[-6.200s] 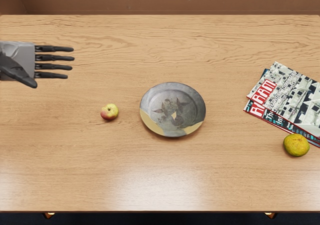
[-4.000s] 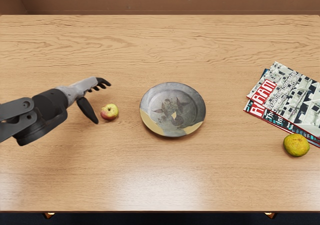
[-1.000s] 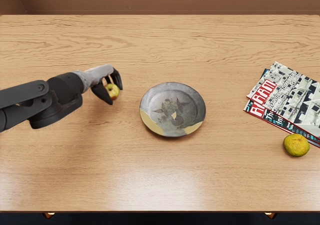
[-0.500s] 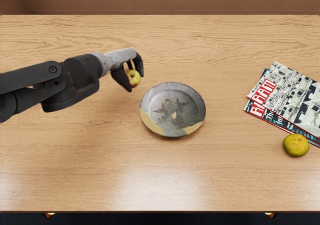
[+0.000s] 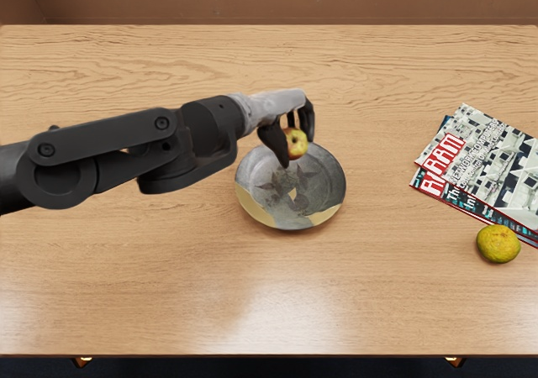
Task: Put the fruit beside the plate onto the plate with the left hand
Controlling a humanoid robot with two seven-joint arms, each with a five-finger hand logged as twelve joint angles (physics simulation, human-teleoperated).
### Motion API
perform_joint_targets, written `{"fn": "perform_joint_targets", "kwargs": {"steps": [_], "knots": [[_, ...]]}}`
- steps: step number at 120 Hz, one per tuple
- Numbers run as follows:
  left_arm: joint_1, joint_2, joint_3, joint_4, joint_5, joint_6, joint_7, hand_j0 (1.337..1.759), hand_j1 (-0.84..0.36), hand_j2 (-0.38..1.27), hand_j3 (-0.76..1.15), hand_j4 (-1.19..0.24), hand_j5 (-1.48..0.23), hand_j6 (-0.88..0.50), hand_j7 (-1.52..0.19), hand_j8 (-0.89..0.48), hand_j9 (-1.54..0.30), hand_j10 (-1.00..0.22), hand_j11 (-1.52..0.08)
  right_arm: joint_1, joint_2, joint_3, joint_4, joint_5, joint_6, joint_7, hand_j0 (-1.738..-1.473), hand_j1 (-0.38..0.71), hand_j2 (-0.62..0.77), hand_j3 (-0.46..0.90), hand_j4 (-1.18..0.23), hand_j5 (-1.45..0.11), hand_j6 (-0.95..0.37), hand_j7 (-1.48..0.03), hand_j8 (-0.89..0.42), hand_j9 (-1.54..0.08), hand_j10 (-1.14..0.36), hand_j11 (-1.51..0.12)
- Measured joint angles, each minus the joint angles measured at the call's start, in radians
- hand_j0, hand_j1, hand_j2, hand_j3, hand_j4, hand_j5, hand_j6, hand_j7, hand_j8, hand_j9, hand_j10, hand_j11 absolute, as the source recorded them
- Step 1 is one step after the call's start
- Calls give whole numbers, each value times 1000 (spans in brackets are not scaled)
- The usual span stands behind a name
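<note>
Apple (image 5: 296, 143): small, yellow-green with a red blush on its left side, and you can see a short stem at the top. The fingers and thumb hide part of it.

Your left hand (image 5: 287, 124) is closed around the apple. The dark fingers (image 5: 308, 119) curl over its top and far side, and the thumb (image 5: 276, 146) presses in from the left. The grey wrist and thick black forearm run back to the left edge of the view.

Position: the apple hangs in the air above the far part of the plate (image 5: 329, 195), just inside the far rim. It is not resting on the plate. Whether a shadow falls on the dish below it is hard to tell against the dark leaf pattern.

Plate: round, grey, with a cream patch on its near-left side. It sits at the middle of the wooden table (image 5: 252, 294).

Elsewhere: a stack of magazines (image 5: 483, 164) lies at the right edge, and a yellow-green citrus fruit (image 5: 498, 244) sits just near of it, touching or almost touching the lowest cover. Both are well apart from the plate.

Change from half a second ago: the hand and apple were then to the left of the plate's far-left rim, outside it. They are now further right, with the apple over the dish. More of the forearm shows, and the elbow housing now covers the table just left of the plate. The grasp looks unchanged. The plate, magazines and citrus fruit sit where they did.
</note>
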Motion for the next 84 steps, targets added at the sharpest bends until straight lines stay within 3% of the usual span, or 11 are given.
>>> {"fn": "perform_joint_targets", "kwargs": {"steps": [21,42,62,84], "knots": [[7,-41,6,63,1,-7,0,1656,-352,545,0,-704,-1006,-430,-974,-410,-958,-713,-960,0,0,0,0,0,0,0,-1658,-349,0,0,0,0,-1,0,0,0,0,0],[33,-67,9,94,4,-4,0,1656,-322,458,0,-680,-949,-448,-925,-423,-915,-708,-916,0,0,0,0,-1,0,0,-1658,-349,0,0,0,0,-1,0,0,0,0,0],[38,-87,3,98,5,86,0,1657,-83,250,0,-415,-568,-313,-558,-302,-553,-428,-554,0,0,0,0,-1,0,0,-1658,-349,0,0,0,0,-1,0,-1,0,0,0],[39,-82,-9,88,2,120,0,1658,85,118,0,-244,-327,-202,-323,-198,-321,-249,-322,0,0,0,0,-1,0,0,-1658,-349,0,0,0,0,-1,0,-1,0,0,0]]}}
